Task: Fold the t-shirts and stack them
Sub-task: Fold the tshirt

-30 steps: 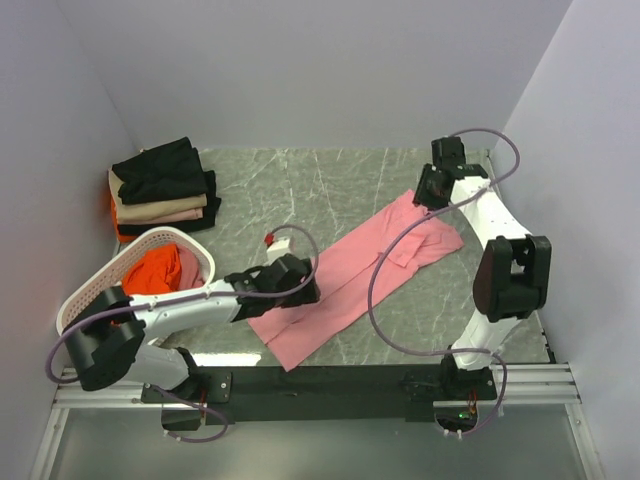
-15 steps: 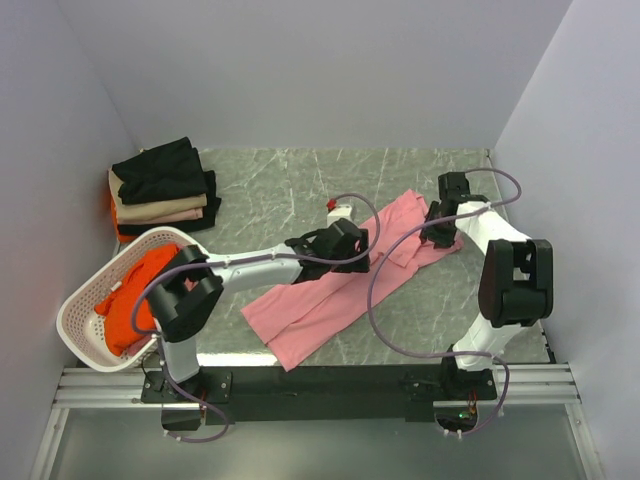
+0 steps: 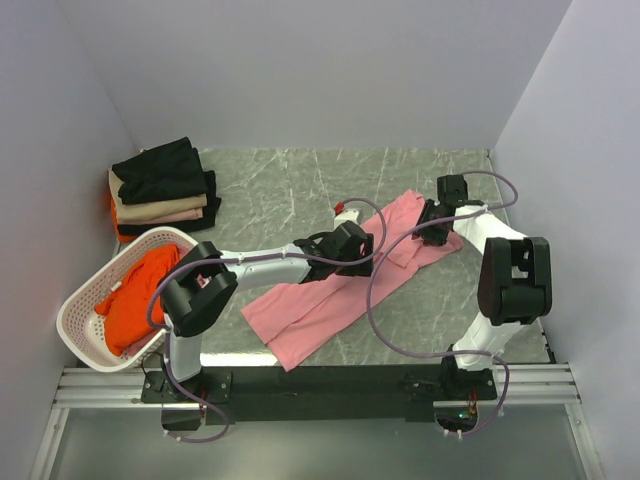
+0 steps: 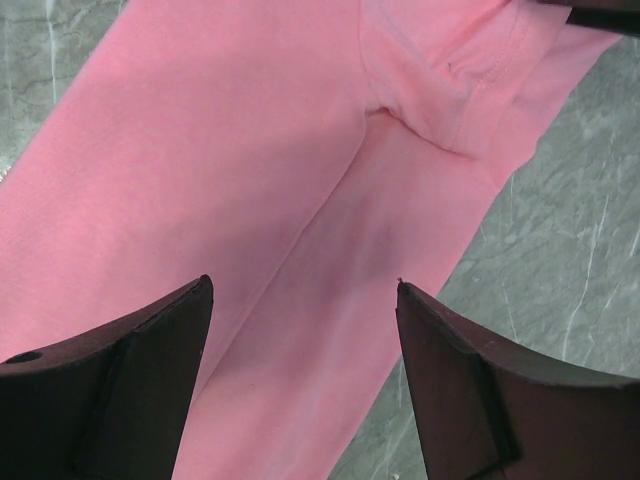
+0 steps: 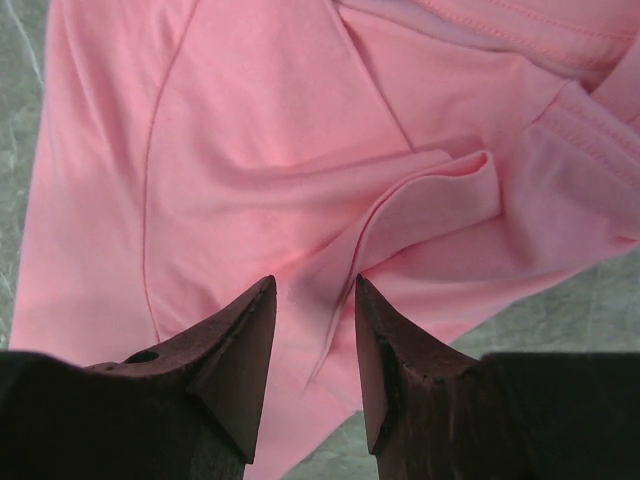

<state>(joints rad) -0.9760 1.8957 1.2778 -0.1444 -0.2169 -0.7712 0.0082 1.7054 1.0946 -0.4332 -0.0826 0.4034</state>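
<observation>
my left gripper (image 4: 302,286): wide open, low over pink t-shirt (image 3: 300,315) | my right gripper (image 5: 312,288): half open above its creased fold

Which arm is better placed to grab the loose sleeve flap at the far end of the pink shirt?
Right. The right tool hangs partly open directly over the sleeve flap, its edge running between the fingers. The left tool is wide open over the middle of the pink shirt.
</observation>
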